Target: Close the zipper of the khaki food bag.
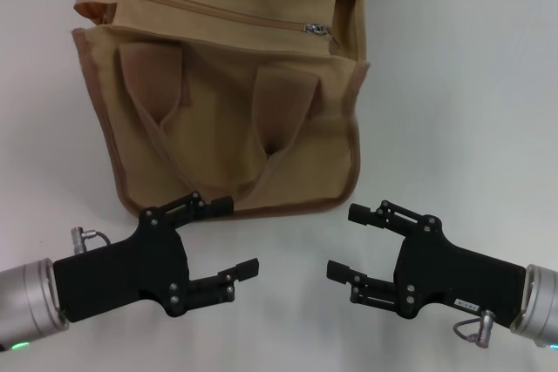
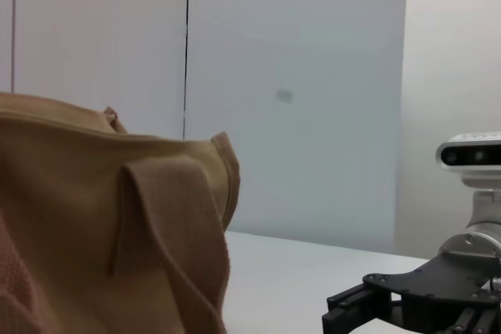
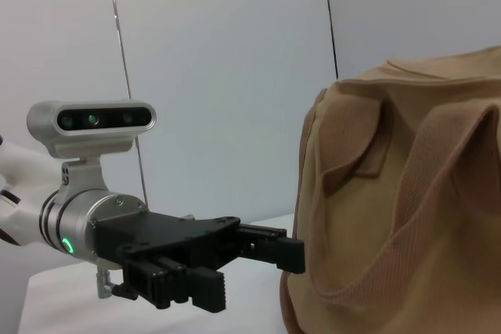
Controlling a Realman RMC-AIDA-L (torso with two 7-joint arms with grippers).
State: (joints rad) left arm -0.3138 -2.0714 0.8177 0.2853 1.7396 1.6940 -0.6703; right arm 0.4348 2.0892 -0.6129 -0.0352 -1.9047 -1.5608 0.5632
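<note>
White table (image 1: 462, 111), khaki food bag (image 1: 227, 102) upright, both claws spread, gripping nothing.
Zipper (image 1: 209, 8) running left-right along bag top; pull tab (image 1: 316, 29) at right end, beyond right gripper (image 1: 344, 241), beyond left gripper (image 1: 234, 237) too.

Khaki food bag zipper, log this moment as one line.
khaki food bag upright | zipper pull right end | left gripper open, front | right gripper open, front

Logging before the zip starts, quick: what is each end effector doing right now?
Left end effector: open, holding nothing, near the khaki food bag.
Right end effector: open, holding nothing.
</note>
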